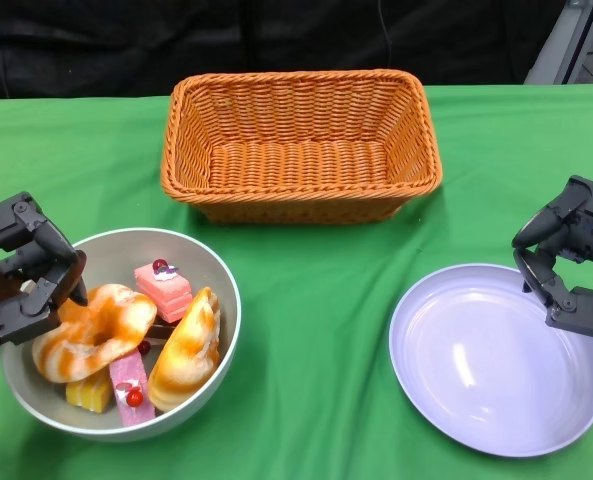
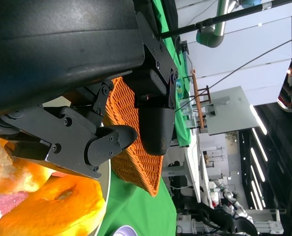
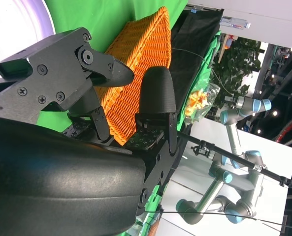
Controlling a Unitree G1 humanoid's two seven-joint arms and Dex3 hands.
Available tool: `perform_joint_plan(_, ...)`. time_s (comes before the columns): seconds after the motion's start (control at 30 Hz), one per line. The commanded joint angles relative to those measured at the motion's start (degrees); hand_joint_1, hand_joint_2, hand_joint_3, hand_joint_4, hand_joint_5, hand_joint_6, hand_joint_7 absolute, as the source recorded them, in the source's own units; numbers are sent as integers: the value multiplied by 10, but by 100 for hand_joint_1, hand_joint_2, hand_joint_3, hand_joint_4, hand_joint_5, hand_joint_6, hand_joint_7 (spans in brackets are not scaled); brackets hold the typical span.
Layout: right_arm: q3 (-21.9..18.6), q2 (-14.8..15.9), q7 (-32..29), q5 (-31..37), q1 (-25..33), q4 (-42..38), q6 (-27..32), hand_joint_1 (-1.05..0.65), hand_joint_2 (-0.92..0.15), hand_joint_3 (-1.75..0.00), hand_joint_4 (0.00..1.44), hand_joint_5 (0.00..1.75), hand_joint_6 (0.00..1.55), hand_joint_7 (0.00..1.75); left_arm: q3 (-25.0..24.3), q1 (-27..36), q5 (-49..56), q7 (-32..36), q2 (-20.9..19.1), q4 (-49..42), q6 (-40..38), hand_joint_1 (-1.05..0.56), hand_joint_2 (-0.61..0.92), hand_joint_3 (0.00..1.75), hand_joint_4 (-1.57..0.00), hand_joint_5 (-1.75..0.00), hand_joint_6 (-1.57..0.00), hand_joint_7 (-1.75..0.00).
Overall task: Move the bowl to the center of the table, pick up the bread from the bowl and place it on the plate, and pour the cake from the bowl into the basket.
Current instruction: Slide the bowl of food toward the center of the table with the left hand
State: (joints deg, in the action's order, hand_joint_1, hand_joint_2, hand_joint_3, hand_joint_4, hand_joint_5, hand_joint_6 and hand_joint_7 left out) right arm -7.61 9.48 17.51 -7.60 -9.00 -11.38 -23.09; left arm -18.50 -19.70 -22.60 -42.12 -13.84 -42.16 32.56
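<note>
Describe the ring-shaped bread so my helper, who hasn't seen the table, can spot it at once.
Start at the orange wicker basket on the green cloth, then drop to the grey bowl in front of it, beside the left hand. The ring-shaped bread lies on that hand's side of the bowl: golden with white streaks and a hole facing up, unlike the tilted bread and small cakes.

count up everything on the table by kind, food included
basket: 1
bowl: 1
plate: 1
bread pieces: 2
pink cake pieces: 2
yellow cake piece: 1
total: 8
A dark bit between the breads is too hidden to count.
</note>
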Motion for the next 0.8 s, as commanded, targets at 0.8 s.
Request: perform_joint_plan(0.8,-4,7,2,-4,-6,-10,-11,-11,-57,-88,70,167,65,134,-3,-6,-1,0,-11,-9,10,-6,75,81,-70,-175,-69,-144)
